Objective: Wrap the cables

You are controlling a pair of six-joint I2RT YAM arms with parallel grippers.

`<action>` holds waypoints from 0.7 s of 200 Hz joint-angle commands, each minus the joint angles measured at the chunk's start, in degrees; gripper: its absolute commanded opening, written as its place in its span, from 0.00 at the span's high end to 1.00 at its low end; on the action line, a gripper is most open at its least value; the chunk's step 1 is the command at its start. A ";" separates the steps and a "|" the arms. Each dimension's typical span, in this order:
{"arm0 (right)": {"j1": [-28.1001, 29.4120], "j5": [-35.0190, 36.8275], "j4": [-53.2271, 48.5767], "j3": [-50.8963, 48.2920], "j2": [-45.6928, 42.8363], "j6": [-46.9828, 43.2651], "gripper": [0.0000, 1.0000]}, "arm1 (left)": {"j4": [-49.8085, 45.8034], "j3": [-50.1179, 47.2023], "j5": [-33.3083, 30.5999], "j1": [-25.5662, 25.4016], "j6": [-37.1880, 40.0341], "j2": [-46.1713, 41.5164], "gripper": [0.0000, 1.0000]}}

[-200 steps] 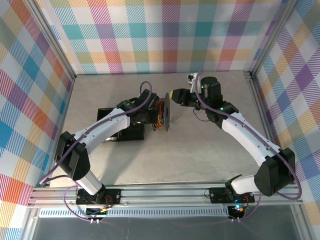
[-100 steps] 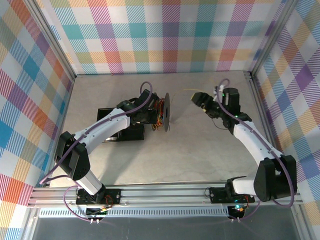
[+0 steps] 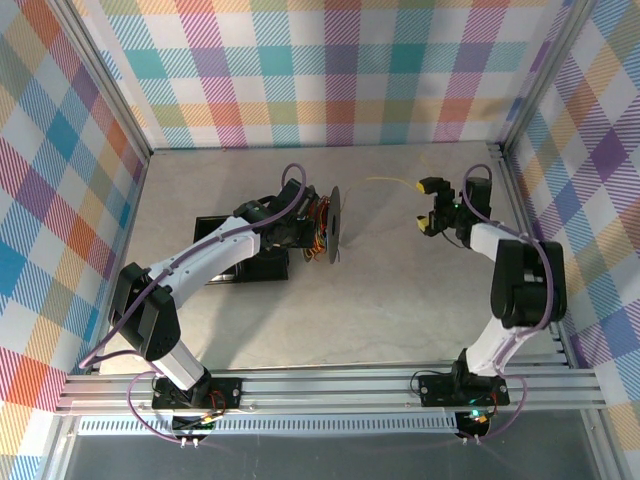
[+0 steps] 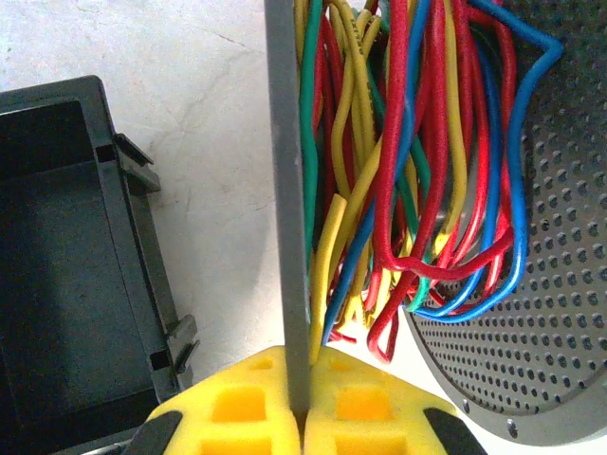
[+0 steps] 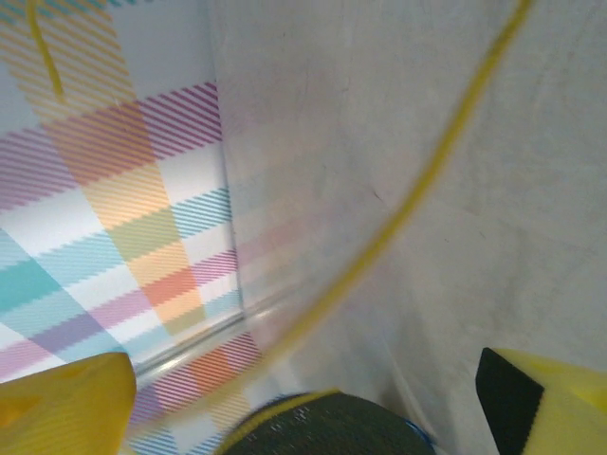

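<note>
At centre of the top view, the cables (image 3: pixel 319 222) hang bunched on a spool (image 3: pixel 335 226) whose flange (image 4: pixel 285 190) the left hand (image 4: pixel 305 379) clamps edge-on. One yellow strand (image 3: pixel 385 180) arcs rightward to the right hand (image 3: pixel 425 205) (fingers apart); its wrist view shows the strand crossing that gap, ungripped.

High rear overview, close wrist views, cables (image 4: pixel 379 190) shared

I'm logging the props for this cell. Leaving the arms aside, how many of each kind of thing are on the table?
Black tray: 1
Thin grey plate: 1
Perforated grey disc: 1
Coiled cable bundle: 1
Strung-out yellow cable: 1
Total: 5
</note>
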 commanded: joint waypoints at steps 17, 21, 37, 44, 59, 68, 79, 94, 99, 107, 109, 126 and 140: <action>-0.91 -1.49 14.31 3.71 6.17 15.31 0.10 | -0.55 1.22 -1.80 -0.32 1.15 -1.01 1.00; -1.06 -1.31 14.58 3.98 6.74 15.96 0.10 | -0.55 1.14 -1.79 -0.39 1.20 -1.01 1.00; -1.21 -0.68 15.45 4.53 7.96 17.22 0.19 | -0.53 1.15 -1.63 -0.39 1.25 -1.02 1.00; -1.41 -0.69 15.06 4.71 8.40 17.50 0.26 | -0.61 1.17 -1.62 -0.39 1.24 -0.97 1.00; -1.55 -0.46 14.97 4.16 8.53 17.87 0.47 | -0.54 1.26 -1.62 -0.39 1.38 -1.01 1.00; -1.67 -0.44 14.98 3.58 8.36 17.90 0.56 | -0.54 1.31 -1.53 -0.39 1.38 -0.87 1.00; -1.69 -0.12 15.06 2.72 7.87 17.48 0.61 | -0.63 1.47 -1.33 -0.35 1.40 -0.54 1.00; -1.68 0.07 13.32 2.07 6.62 15.49 0.86 | -0.98 1.85 -1.43 -0.55 1.65 -0.12 1.00; -1.69 0.24 12.77 1.93 6.05 14.66 0.99 | -1.12 1.91 -1.53 -0.51 1.66 -0.06 1.00; -1.59 0.55 11.17 1.75 4.94 13.20 1.00 | -0.99 1.84 -1.45 -0.66 1.83 -0.04 1.00; -1.49 0.66 10.74 1.75 4.79 12.81 1.00 | -0.99 1.94 -1.44 -0.59 1.90 -0.05 1.00; -0.77 1.75 6.84 3.08 2.48 9.07 1.00 | -0.84 2.14 -1.22 -0.86 2.06 -0.05 1.00; 0.24 2.06 4.43 5.62 1.70 6.73 1.00 | -0.58 2.32 -1.16 -1.25 2.35 -0.11 1.00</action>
